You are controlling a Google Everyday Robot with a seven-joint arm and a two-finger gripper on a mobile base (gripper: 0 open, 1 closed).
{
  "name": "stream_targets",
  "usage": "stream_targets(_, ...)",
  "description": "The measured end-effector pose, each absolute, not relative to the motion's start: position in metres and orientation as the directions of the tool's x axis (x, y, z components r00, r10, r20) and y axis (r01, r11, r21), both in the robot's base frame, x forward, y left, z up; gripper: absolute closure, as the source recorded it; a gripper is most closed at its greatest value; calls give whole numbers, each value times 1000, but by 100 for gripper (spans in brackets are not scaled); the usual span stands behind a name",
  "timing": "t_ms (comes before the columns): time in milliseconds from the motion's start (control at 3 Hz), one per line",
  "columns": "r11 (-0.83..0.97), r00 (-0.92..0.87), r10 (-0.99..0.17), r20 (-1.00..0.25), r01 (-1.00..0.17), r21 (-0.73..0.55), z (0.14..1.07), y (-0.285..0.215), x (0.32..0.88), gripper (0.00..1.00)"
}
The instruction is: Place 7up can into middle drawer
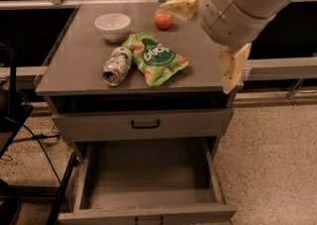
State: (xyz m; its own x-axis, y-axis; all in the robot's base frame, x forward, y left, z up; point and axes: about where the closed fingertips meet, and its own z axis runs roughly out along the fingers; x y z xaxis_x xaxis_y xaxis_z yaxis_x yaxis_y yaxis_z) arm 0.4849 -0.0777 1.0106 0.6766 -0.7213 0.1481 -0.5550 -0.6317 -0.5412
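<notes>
The 7up can (pixel 117 65) lies on its side on the grey cabinet top (pixel 84 70), its silver top facing the front, touching the left edge of a green crisp bag (pixel 154 58). The middle drawer (pixel 148 172) is pulled open below, and its grey floor is bare. My gripper (pixel 207 36) hangs on the big white arm above the right part of the cabinet top, to the right of the can and well apart from it. Its beige fingers (pixel 233 69) are spread wide, and it holds nothing.
A white bowl (pixel 113 23) and a red fruit (pixel 163 20) sit at the back of the top. The upper drawer front with the black curved handle (pixel 145 124) is shut. A dark stand with cables (pixel 15 120) is at the left. A speckled floor (pixel 277 159) lies at the right.
</notes>
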Motion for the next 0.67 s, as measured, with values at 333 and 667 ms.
stream_targets(333,-689,722,-664,196,-488,-536,1017,-74,480,0)
stream_targets(667,-689,722,-664,197,-488,-536,1018,-74,480,0)
